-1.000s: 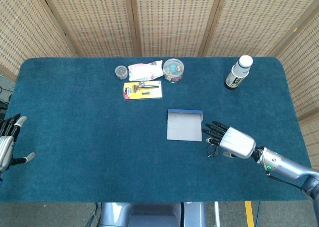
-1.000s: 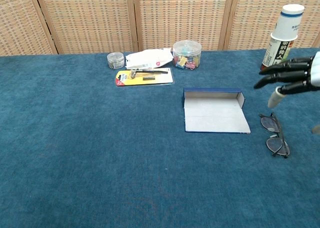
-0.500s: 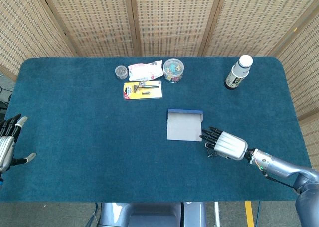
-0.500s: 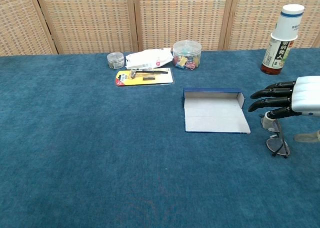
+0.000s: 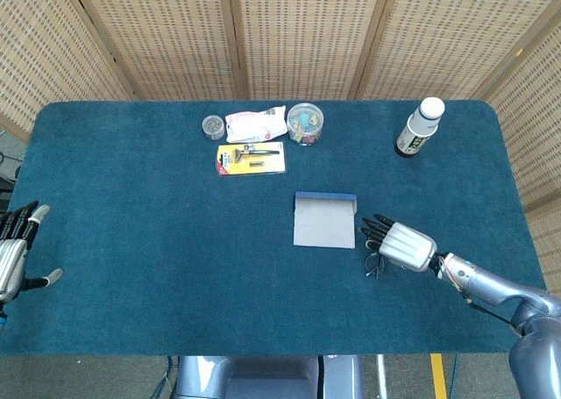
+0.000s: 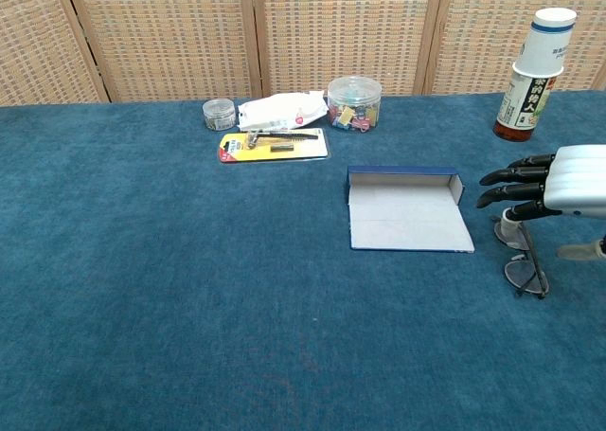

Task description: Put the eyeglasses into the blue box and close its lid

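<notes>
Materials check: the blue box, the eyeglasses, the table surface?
Blue box: probably cardboard; flat matte grey inside, thin blue edges. Eyeglasses: thin dark frame, likely metal or plastic; lenses look clear. Table: teal fabric cover, felt or short-pile carpet by its fuzzy matte texture.

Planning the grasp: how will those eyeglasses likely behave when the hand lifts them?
The eyeglasses look thin-framed, so probably light but easily bent. They lie flat on the blue cloth, so the fingers of the right hand may struggle to get under them. Smooth lenses could slip; rolling seems unlikely.
</notes>
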`<state>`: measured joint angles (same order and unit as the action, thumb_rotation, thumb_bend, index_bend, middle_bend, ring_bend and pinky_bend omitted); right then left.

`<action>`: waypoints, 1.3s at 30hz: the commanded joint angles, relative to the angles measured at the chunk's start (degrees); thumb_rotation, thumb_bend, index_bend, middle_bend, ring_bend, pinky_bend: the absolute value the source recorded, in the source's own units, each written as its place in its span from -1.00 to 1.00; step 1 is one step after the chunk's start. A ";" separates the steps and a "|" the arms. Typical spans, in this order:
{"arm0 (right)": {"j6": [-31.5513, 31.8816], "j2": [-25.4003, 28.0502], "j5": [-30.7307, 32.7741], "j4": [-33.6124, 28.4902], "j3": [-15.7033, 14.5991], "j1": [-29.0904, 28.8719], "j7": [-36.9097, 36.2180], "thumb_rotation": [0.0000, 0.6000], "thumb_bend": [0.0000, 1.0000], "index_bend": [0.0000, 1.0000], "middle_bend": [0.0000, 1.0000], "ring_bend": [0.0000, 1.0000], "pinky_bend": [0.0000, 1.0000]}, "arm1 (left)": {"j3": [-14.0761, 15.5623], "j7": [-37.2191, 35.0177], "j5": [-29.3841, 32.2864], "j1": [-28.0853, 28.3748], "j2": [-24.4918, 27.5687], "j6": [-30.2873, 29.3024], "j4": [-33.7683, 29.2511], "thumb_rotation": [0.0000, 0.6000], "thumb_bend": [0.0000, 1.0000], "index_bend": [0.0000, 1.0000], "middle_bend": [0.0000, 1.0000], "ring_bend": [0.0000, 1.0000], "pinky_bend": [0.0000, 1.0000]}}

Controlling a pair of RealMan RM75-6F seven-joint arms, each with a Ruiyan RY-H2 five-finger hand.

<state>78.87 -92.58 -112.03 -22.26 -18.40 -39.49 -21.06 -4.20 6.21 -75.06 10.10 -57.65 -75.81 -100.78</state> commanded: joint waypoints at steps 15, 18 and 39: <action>-0.55 -2.57 0.17 2.37 -0.10 0.33 -0.63 1.00 -0.33 -0.29 -0.69 -0.90 -0.67 | 0.03 0.26 0.26 0.04 -0.15 0.04 0.01 1.00 -0.99 -1.00 -1.00 -1.00 -1.00; -0.68 -3.21 0.30 3.01 -0.06 0.47 -0.94 1.00 -0.33 -0.26 -0.68 -0.89 -0.66 | 0.02 0.23 0.28 0.04 -0.15 0.04 0.03 1.00 -0.99 -1.00 -1.00 -1.00 -1.00; -2.02 -5.60 0.80 5.43 -0.12 0.33 -2.29 1.00 -0.12 -0.01 -0.65 -0.88 -0.62 | -0.09 0.83 1.18 0.44 -0.41 0.77 0.12 1.00 -0.99 -1.00 -1.00 -1.00 -1.00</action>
<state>76.86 -98.16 -111.23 -16.85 -18.52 -39.15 -23.35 -4.29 7.04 -73.88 10.54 -58.05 -75.04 -100.66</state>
